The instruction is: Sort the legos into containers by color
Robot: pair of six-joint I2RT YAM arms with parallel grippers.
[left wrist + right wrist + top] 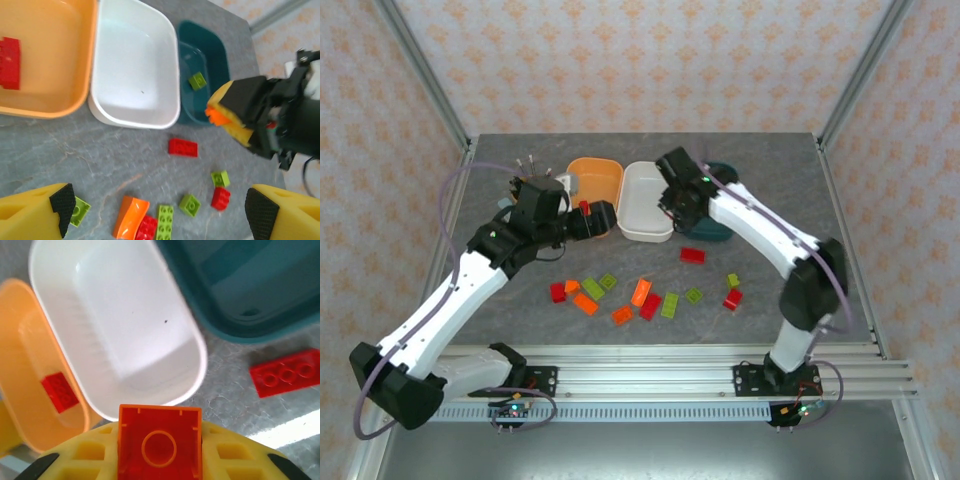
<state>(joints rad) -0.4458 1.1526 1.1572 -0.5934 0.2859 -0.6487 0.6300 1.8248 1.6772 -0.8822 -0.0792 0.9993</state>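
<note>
Right gripper (pixel 222 115) clamped on orange brick (pixel 160 442), by white tub (pixel 196 365) rim. Left gripper (pixel 160 210) fingers wide apart, empty, near orange tub (pixel 595 178).

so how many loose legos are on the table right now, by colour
red legos: 4
orange legos: 4
lime green legos: 5
total: 13 loose on the table
not counted: held orange lego in the right end effector, red lego in the orange tub, green lego in the teal tub
</note>
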